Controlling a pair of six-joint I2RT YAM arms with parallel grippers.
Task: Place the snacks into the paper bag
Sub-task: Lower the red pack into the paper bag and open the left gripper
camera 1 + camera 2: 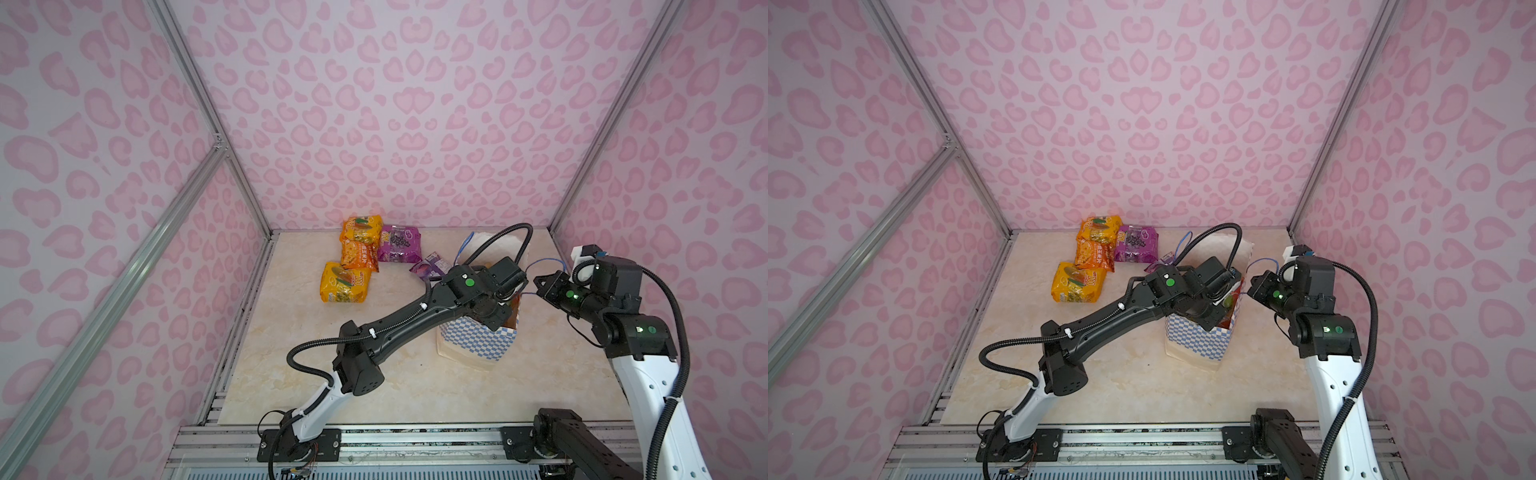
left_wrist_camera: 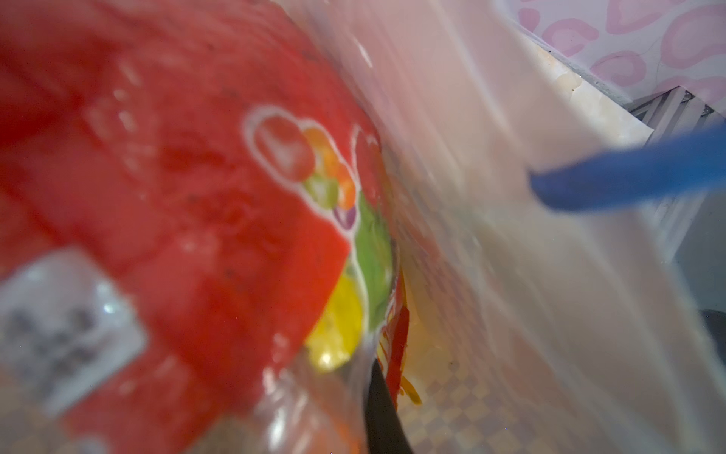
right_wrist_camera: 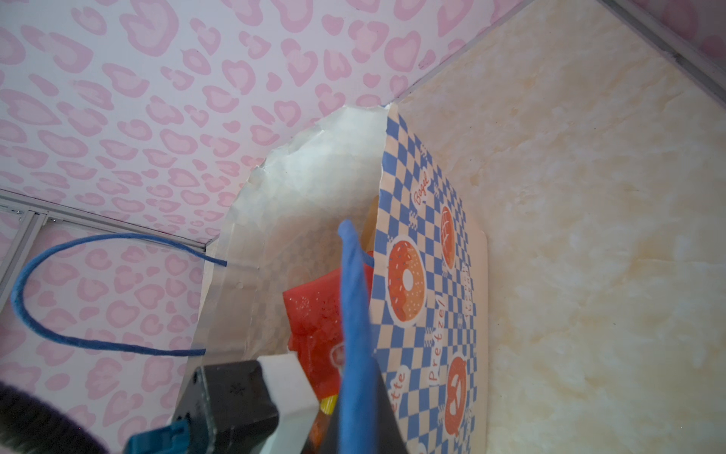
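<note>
The paper bag (image 1: pixel 478 345) (image 1: pixel 1196 338) (image 3: pixel 400 188) stands upright right of centre, checkered blue and white outside and white inside. My left gripper (image 1: pixel 505 309) (image 1: pixel 1223 305) (image 2: pixel 365 393) reaches down into its mouth, shut on a red snack packet with fruit pictures (image 2: pixel 176 177) (image 3: pixel 314 314). My right gripper (image 1: pixel 539 283) (image 1: pixel 1253 287) (image 3: pixel 355 416) is at the bag's right rim, shut on a blue cord handle (image 3: pixel 353 298). Other snacks lie on the table at the back: yellow-orange packets (image 1: pixel 345 282) (image 1: pixel 360 254) (image 1: pixel 362 228) and purple ones (image 1: pixel 399 243) (image 1: pixel 430 266).
The bag's other blue handle (image 3: pixel 23 291) loops out freely at its far rim. Pink patterned walls close in the marble table (image 1: pixel 332 374) on three sides, with metal rails (image 1: pixel 374 436) along the front edge where both arm bases sit.
</note>
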